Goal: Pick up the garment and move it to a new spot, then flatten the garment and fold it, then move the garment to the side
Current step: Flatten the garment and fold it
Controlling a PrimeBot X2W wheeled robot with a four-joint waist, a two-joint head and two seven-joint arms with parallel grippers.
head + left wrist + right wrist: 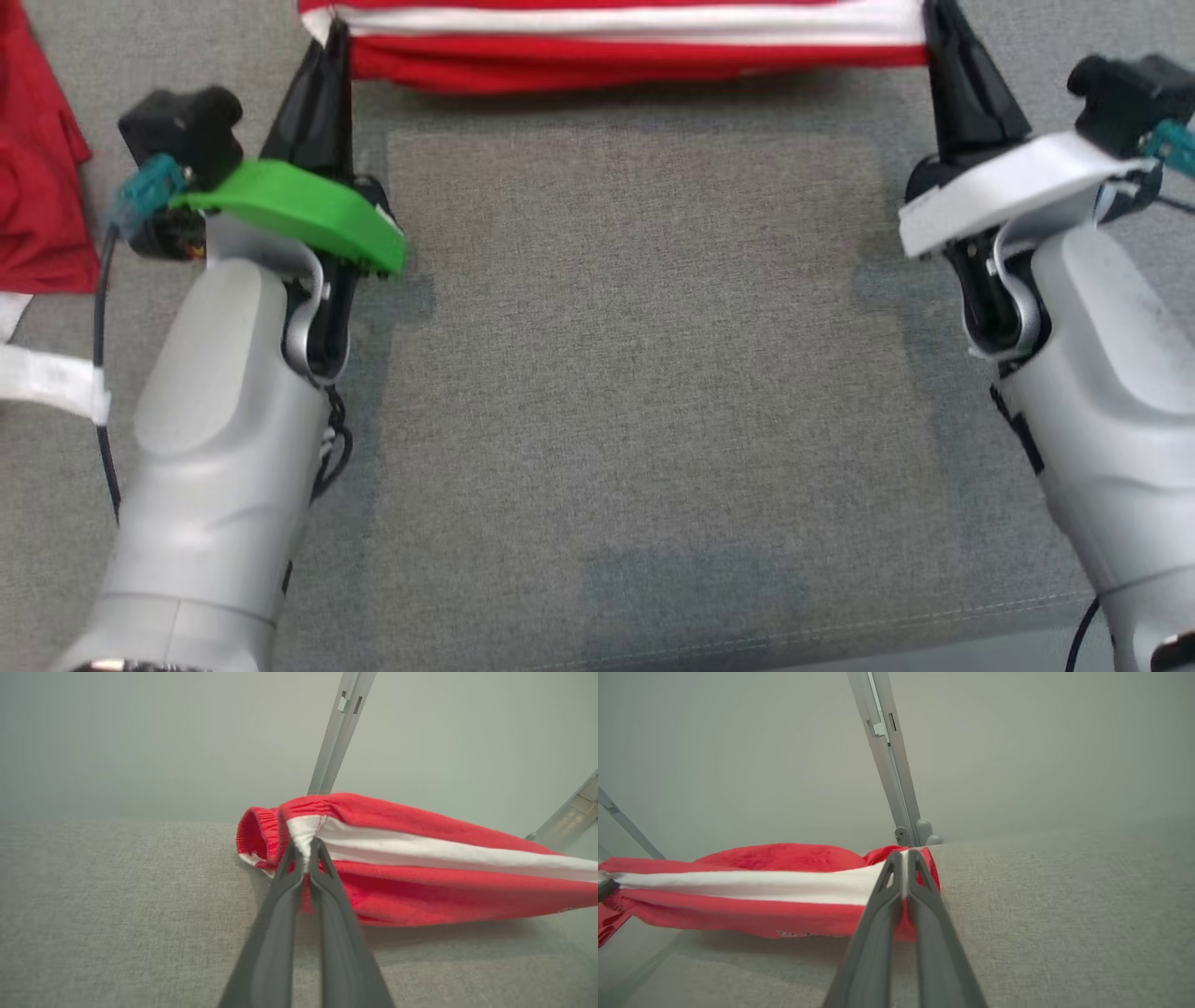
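Over grey cloth [635, 373], left hand [306, 847] and right hand [904, 856] clamp the garment [635, 56]

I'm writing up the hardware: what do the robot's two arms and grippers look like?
Both forearms are smooth silver-grey. The left gripper has tapering dark fingers and a green curved wrist cover; the right gripper matches, with a white cover. Each wrist carries a black block with a teal plug.

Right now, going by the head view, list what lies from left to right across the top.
Crumpled red cloth at the left edge → left end effector, shut on one end of the garment → red fabric garment with a white stripe, stretched between the two → right end effector, shut on the other end.
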